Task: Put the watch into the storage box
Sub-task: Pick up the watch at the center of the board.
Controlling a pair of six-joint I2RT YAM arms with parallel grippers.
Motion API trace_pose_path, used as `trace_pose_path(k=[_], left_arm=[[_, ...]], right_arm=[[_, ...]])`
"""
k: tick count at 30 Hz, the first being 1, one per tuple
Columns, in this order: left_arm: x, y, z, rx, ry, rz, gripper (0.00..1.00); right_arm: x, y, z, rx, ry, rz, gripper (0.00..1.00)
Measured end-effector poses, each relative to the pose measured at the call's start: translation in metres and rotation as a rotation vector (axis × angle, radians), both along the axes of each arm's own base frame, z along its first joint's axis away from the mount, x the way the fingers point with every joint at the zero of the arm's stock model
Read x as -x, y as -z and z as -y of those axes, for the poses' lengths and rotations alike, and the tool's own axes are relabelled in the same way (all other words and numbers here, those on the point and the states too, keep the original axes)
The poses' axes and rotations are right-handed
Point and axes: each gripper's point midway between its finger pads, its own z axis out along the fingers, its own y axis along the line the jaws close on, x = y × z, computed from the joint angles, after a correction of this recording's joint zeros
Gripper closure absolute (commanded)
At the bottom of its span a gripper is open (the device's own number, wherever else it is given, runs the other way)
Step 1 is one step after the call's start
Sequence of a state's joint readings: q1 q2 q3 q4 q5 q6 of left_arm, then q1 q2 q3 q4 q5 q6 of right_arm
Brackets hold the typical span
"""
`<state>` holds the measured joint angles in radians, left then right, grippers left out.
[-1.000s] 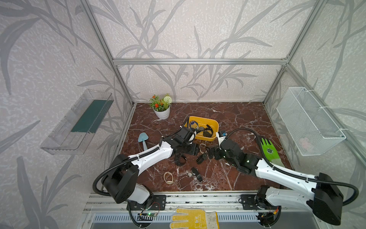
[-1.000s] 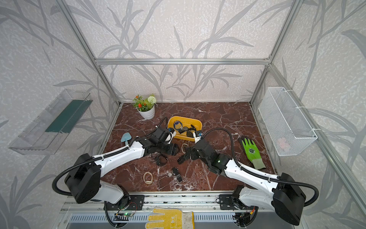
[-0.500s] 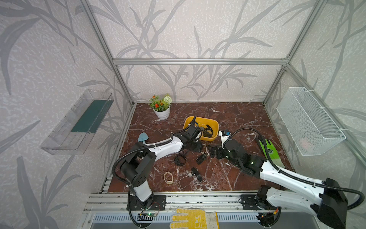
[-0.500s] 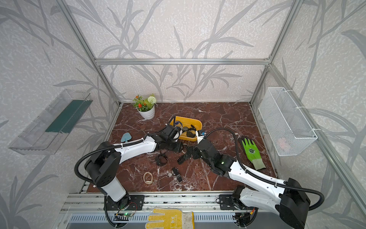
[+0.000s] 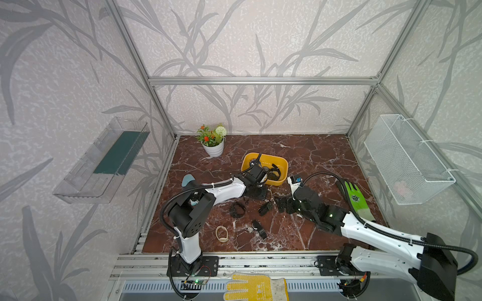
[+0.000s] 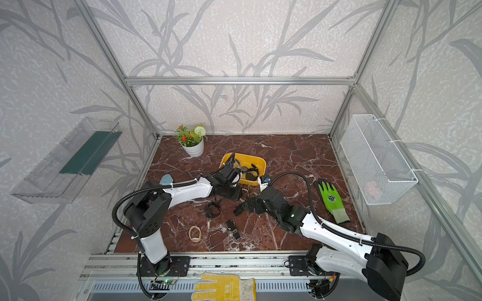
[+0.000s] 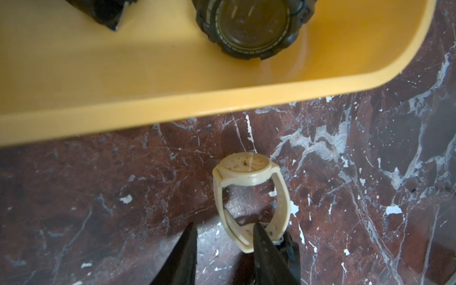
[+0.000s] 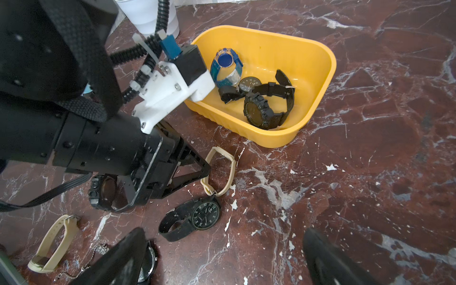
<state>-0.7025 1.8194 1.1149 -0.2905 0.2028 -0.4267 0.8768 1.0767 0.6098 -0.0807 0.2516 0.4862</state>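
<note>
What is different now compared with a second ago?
The left gripper pushed forward to just beside the box, and its jaws narrowed around the beige watch strap, which does not look clamped yet. The right gripper barely shifted, jaws wide apart. The box, the watches in it, the plant and the green glove stayed put.

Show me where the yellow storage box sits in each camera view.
In both top views: the storage box sits near the picture's middle.
Left wrist: its rim crosses the upper part, close up.
Right wrist: whole, in the upper middle.
Shared landmark: the chunky black watch lying inside it.
</note>
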Motion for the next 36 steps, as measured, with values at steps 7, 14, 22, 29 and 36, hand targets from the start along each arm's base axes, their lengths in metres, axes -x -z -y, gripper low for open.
trace_pose_path(k=[7, 14, 22, 29, 36], left_arm=[[-0.01, 0.001, 0.006, -0.005, -0.003, 0.01, 0.67], [-0.009, 0.013, 0.003, -0.036, -0.003, -0.011, 0.71], [-0.014, 0.016, 0.008, -0.038, -0.004, -0.013, 0.74], [-0.016, 0.018, 0.008, -0.04, -0.008, -0.017, 0.88], [-0.017, 0.018, 0.009, -0.034, -0.024, -0.024, 1.0]], right_arm=[[0.001, 0.006, -0.003, 0.007, -0.013, -0.018, 0.01], [0.002, 0.006, -0.003, 0.007, -0.013, -0.019, 0.01], [0.002, 0.007, -0.002, 0.007, -0.01, -0.025, 0.01], [0.002, 0.008, -0.002, 0.002, -0.004, -0.031, 0.01], [0.002, 0.008, -0.002, 0.001, -0.003, -0.033, 0.01]])
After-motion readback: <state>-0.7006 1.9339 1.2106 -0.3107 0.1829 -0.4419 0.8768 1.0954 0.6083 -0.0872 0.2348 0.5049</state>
